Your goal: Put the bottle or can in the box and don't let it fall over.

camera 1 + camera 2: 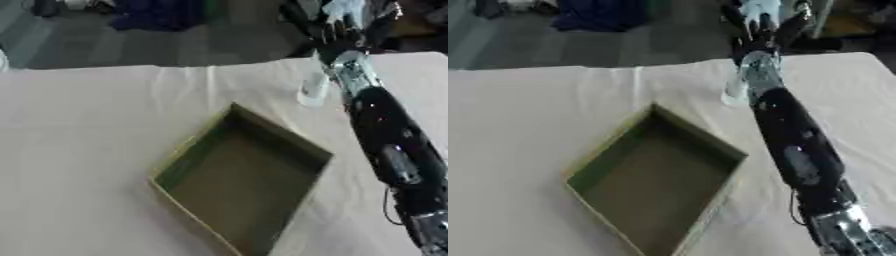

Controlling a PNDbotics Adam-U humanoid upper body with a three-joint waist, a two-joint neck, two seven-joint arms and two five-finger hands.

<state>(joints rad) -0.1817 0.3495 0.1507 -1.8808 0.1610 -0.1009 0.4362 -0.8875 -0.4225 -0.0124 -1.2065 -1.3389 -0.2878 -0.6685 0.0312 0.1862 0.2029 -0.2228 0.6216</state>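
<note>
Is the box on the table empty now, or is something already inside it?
Empty. The box shows only its bare bottom. The clear bottle stands upright outside it, beside the right robot hand.

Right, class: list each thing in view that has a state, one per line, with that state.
Bottle: clear, upright on the table, outside the box.
Box: open, empty.
Right hand: past the table's far edge, beyond the bottle; grip unclear.
Left hand: not in view.

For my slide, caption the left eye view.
Right hand reaches past a clear bottle standing beyond the empty box.
</note>
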